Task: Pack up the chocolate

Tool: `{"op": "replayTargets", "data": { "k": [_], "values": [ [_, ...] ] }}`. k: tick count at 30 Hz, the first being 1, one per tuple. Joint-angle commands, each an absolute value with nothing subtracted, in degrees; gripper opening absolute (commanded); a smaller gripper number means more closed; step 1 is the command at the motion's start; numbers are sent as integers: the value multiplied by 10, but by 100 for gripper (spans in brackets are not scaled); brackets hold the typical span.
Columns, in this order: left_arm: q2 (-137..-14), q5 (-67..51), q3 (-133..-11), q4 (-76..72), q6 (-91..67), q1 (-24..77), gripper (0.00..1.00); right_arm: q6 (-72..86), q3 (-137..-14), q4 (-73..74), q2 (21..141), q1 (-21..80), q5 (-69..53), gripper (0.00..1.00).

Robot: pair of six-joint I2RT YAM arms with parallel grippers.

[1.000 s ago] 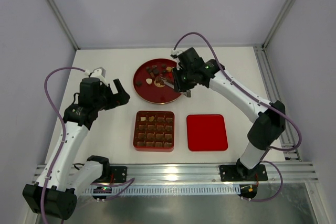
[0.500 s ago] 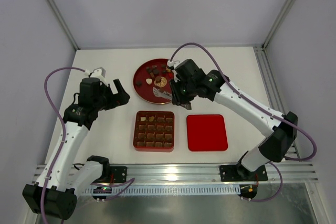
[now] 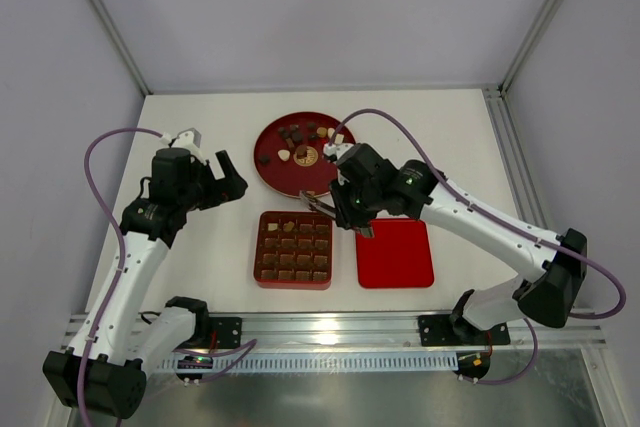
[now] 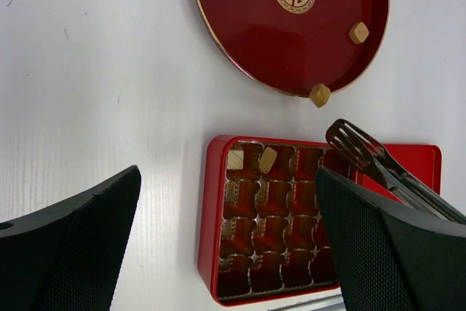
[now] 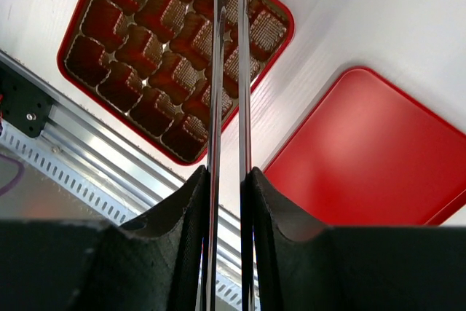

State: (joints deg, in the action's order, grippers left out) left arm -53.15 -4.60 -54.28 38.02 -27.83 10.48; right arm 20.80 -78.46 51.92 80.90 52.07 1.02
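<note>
Several chocolate pieces (image 3: 300, 132), dark, tan and cream, lie on the round red plate (image 3: 290, 179). One tan piece (image 4: 320, 95) sits at the plate's near rim. The red grid box (image 3: 256, 252) holds a cream piece (image 4: 235, 159) and a tan piece (image 4: 268, 159) in its far row. My right gripper (image 3: 350, 209) is shut on metal tongs (image 5: 216, 71). The tongs' tips (image 4: 342, 135) hover over the box's far right corner, and I see nothing between them. My left gripper (image 3: 225, 179) hangs open left of the plate, holding nothing.
The flat red lid (image 3: 394, 252) lies right of the box, under my right forearm. An aluminium rail (image 3: 330, 327) runs along the table's near edge. Frame posts stand at the back corners.
My right arm has swung with the tongs from over the plate toward the near side, ending at the box's far right corner. The left arm has stayed still.
</note>
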Motion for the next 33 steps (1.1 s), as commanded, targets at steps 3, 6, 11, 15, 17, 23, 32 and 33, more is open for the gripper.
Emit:
{"op": "replayTargets", "data": {
  "k": [3, 6, 11, 15, 17, 23, 32, 33],
  "values": [
    [-529, -53, -543, 376, -269, 105, 100, 230, -764, 498, 776, 533, 19, 31],
    [-529, -54, -543, 375, -270, 105, 100, 234, -756, 495, 773, 534, 22, 31],
    [-530, -55, -544, 375, -269, 105, 100, 227, -768, 494, 781, 533, 56, 32],
    [-531, -56, -544, 375, -269, 105, 100, 203, -802, 500, 798, 504, 61, 33],
    [-530, -55, -544, 375, -269, 105, 100, 191, -815, 497, 808, 468, 52, 34],
    [-532, -57, -544, 375, -269, 105, 100, 149, -858, 490, 873, 395, 25, 39],
    [-535, -57, -544, 377, -270, 105, 100, 121, -888, 475, 945, 363, -11, 48],
    [-534, -57, -544, 375, -269, 105, 100, 121, -889, 475, 948, 363, -12, 48]
  ]
}}
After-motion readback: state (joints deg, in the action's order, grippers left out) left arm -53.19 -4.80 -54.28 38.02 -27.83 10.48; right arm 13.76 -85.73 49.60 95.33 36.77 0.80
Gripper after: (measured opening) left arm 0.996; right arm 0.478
